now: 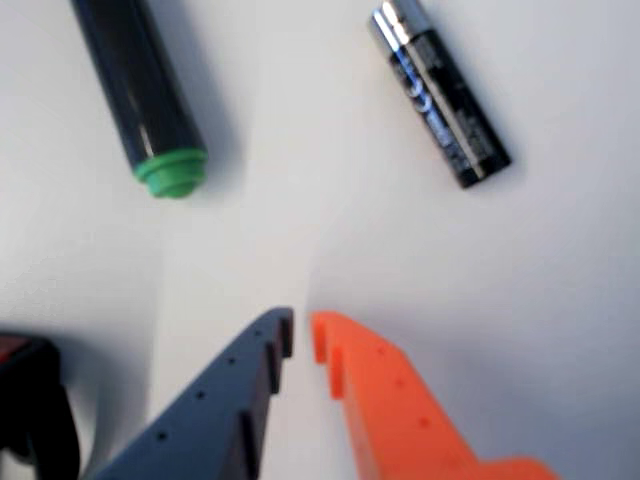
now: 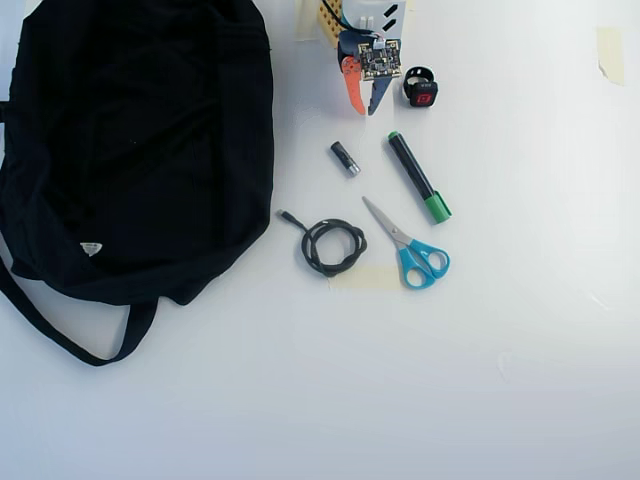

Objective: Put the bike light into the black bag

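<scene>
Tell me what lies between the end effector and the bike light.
Nothing: in the overhead view the end effector sits just left of the bike light, with only bare white table between them. The marker and battery lie below that stretch.

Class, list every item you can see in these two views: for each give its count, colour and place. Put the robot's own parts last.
Bag: 1, black, overhead left.
Bike light: 1, black with red face, top, right of gripper.
Battery: 1, black-silver, centre.
Marker: 1, black, green cap, right of battery.
Cable: 1, black, coiled, below battery.
Scissors: 1, blue handles, right of cable.
Table: 1, white.
Gripper: 1, orange and blue-grey fingers, nearly closed, empty.
</scene>
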Controlling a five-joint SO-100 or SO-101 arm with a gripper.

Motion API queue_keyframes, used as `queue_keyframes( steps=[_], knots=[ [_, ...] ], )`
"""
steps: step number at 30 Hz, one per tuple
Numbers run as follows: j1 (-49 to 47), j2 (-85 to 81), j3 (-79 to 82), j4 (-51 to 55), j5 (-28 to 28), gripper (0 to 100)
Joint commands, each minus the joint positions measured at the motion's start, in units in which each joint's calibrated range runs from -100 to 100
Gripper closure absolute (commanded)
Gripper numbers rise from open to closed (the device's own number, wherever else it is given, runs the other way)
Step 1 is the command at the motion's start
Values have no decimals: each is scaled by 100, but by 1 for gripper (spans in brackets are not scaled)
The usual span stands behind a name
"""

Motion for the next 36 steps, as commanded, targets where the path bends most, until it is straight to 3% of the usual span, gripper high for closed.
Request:
queue_keyframes(
  steps=[1,16,23,29,36],
  knots=[
    [10,-158,117,284,7,98],
    [-35,-158,90,172,12,98],
    [-154,-158,0,-991,12,98],
    [-349,124,-1518,-1491,7,98],
    [-349,2265,-3531,-3265,1,98]
  ],
)
